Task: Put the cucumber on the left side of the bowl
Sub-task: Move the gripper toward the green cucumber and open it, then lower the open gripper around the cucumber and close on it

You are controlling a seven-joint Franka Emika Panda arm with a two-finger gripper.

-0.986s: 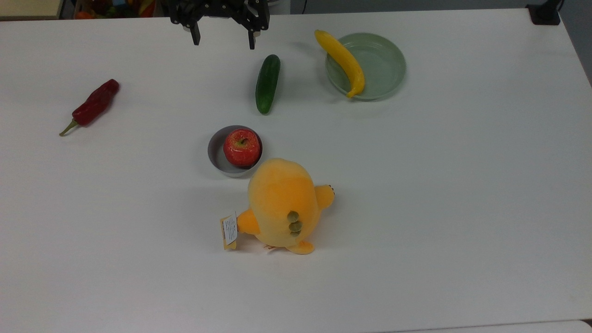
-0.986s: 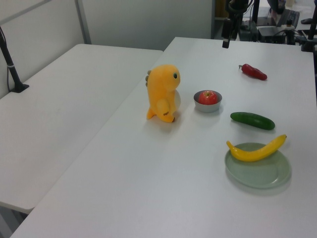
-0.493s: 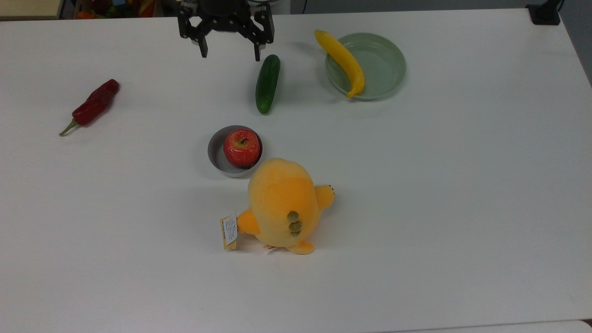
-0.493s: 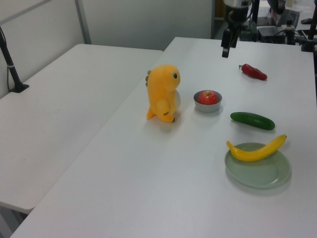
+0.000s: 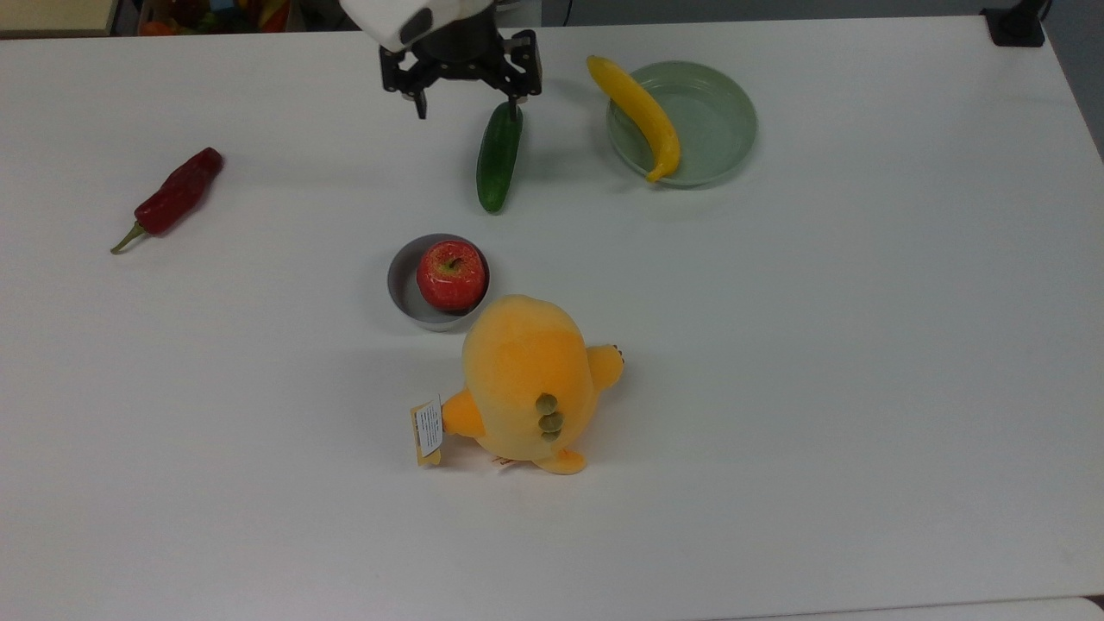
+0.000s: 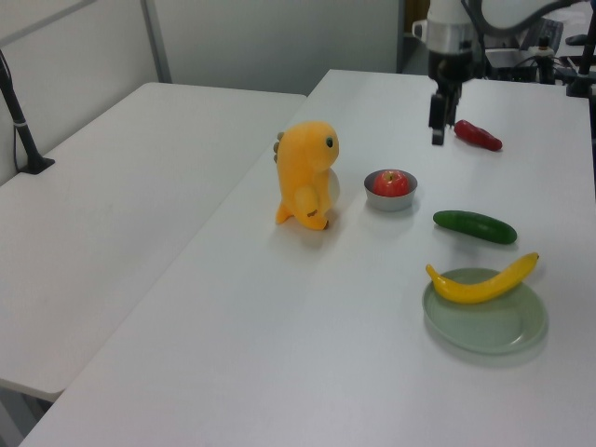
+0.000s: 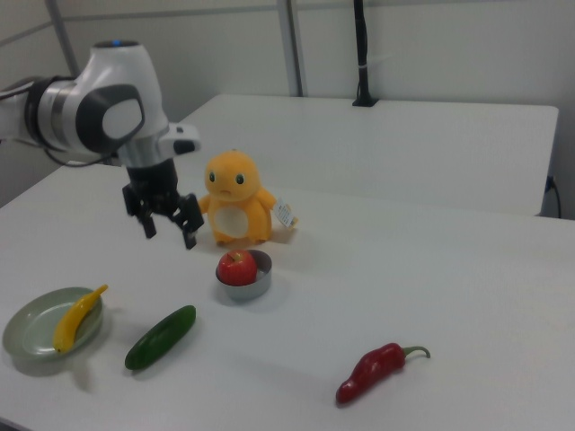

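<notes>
The dark green cucumber (image 5: pixel 499 157) lies flat on the white table, above and slightly right of the bowl in the top view, and also appears as a cucumber (image 6: pixel 475 226) and a cucumber (image 7: pixel 161 337) in the side views. The small grey bowl (image 5: pixel 398 280) holds a red apple (image 5: pixel 451 274); the bowl (image 7: pixel 250 285) sits in front of the plush in the right view. My gripper (image 5: pixel 467 110) hangs open in the air, one fingertip over the cucumber's far end in the top view. It holds nothing; gripper (image 7: pixel 169 233), gripper (image 6: pixel 437 130).
A yellow banana (image 5: pixel 638 112) rests across a pale green dish (image 5: pixel 716 129) at the top view's right of the cucumber. A dark red chilli (image 5: pixel 177 194) lies at the top view's far left. An orange plush toy (image 5: pixel 526 379) stands just below the bowl.
My gripper has come in from the table's far edge, moving down and to the right in the top view and lower toward the cucumber's far end. Nothing on the table has moved.
</notes>
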